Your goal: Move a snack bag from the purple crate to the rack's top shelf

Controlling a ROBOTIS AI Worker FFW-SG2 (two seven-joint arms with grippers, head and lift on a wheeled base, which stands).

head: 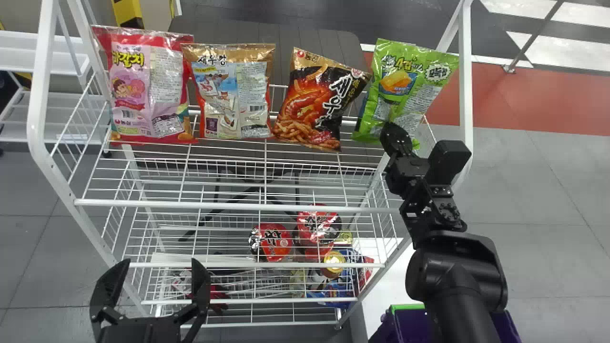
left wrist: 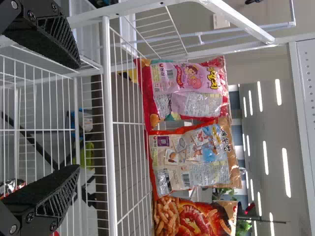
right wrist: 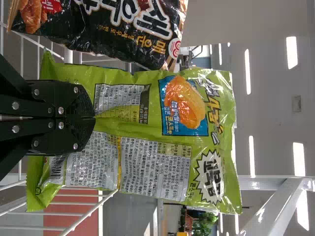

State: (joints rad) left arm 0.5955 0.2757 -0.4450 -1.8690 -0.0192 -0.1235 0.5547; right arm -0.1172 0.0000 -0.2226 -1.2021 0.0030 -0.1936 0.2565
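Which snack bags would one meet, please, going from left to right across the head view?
Pink-and-red snack bag, gold-and-red snack bag, black-and-orange snack bag, green snack bag gripped by the right hand.

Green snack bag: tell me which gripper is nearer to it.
Right. The right gripper is closed on the lower part of the green snack bag; the left gripper hangs open, well away from it, by the left side of the rack.

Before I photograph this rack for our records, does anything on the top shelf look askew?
The black snack bag slants right, while the pink bag and blue-and-gold bag stand nearly straight. The green bag tilts and creases too, but the right gripper is pinching it.
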